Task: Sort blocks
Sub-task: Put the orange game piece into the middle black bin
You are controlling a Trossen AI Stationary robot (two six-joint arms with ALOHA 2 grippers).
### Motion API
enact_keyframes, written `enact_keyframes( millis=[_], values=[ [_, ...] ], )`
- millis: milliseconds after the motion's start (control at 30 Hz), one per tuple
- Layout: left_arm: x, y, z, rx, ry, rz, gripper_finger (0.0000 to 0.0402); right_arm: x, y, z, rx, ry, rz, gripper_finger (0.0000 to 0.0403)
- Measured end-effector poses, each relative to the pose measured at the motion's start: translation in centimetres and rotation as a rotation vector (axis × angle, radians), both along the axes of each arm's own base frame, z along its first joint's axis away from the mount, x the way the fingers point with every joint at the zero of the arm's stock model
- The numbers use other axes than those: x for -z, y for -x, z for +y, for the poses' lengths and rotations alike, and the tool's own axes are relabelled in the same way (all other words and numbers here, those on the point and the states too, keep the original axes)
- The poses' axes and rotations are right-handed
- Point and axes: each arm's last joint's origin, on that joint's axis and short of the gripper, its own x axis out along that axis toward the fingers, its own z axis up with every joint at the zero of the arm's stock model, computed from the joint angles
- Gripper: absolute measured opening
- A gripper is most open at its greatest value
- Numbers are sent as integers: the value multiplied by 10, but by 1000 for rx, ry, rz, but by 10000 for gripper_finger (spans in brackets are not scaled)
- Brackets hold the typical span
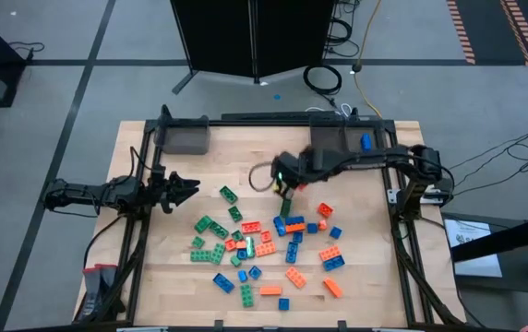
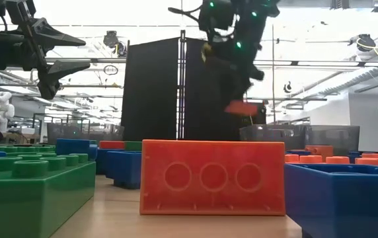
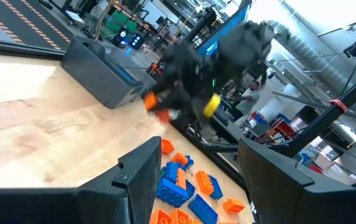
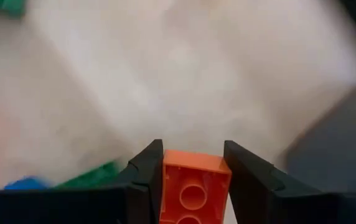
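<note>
Gripping orange block (image 4: 193, 186), right gripper (image 4: 193, 163); pile (image 1: 264, 249) below

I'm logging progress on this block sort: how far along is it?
Barely started. Done: one blue block lies in the right bin; the left bin looks empty. In hand: the right tool is shut on an orange block, lifted above the table. Left: the pile of blocks is unsorted. The left tool waits open at the left edge.

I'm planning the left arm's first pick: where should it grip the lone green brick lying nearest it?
Judging by the high view, come straight down on the green brick and pinch its two long sides; it lies flat, apart from the pile, angled diagonally, so turn the left gripper to match.
</note>
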Motion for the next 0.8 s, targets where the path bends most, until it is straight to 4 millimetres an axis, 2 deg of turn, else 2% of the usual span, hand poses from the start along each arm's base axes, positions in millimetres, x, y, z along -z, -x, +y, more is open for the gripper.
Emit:
enact_keyframes(
  millis=[67, 133, 267, 433, 567, 733, 800],
  values=[
    [0, 0, 0, 0, 0, 0, 215, -15, 2, -22, 15, 48, 9, 117],
    [0, 0, 0, 0, 1, 0, 215, -21, 11, -49, 61, 59, 25, 117],
    [0, 0, 0, 10, 1, 0, 215, -25, 39, -98, 191, 48, 71, 117],
    [0, 0, -1, 22, 0, 0, 215, -20, 77, -150, 342, -53, 78, 117],
    [0, 0, -1, 22, 1, 0, 215, -7, 96, -173, 418, -104, 43, 117],
    [0, 0, -1, 24, 0, 0, 215, 1, 105, -183, 414, -170, 0, 117],
    [0, 0, -1, 23, 0, 0, 215, 2, 105, -184, 410, -168, 0, 145]
  ],
)
